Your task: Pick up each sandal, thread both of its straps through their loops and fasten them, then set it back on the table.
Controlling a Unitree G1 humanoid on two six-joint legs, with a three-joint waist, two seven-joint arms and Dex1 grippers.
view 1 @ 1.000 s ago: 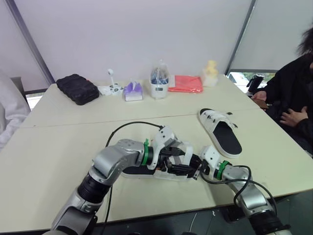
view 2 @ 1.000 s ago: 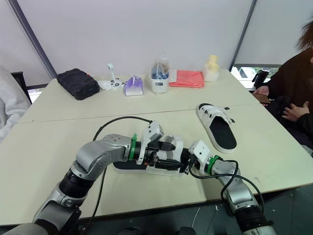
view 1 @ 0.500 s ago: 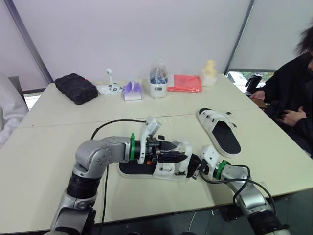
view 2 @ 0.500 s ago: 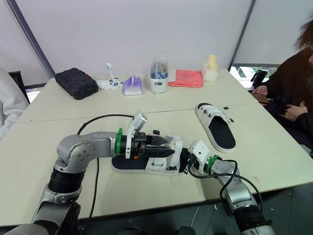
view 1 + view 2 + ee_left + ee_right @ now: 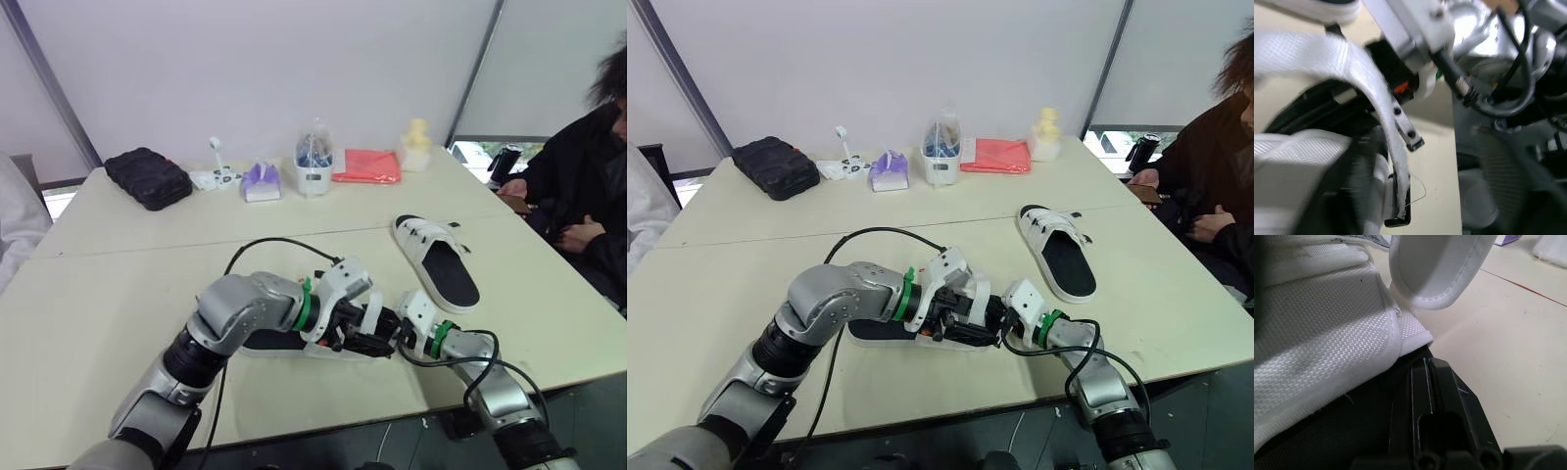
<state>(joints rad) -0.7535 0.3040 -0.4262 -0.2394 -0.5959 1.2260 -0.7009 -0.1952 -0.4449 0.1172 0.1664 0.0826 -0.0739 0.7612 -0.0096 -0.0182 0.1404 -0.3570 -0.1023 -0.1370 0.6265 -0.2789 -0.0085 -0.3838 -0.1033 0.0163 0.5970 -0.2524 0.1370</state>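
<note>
Swings the left elbow back in since a moment ago, keeping left gripper (image 5: 364, 339) and right gripper (image 5: 398, 339) together at the near sandal (image 5: 272, 341) on the bench (image 5: 108, 294), likely to brace it for threading its raised strap (image 5: 1312, 54); the left is partly open, the right shut.

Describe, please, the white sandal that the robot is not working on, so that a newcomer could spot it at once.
On the pale beige table, look at the right half, toward the seated person in black clothing. The white sandal with a black footbed lies flat there by itself. Its twin sandal is at the near edge, with the left gripper and right gripper at it.
</note>
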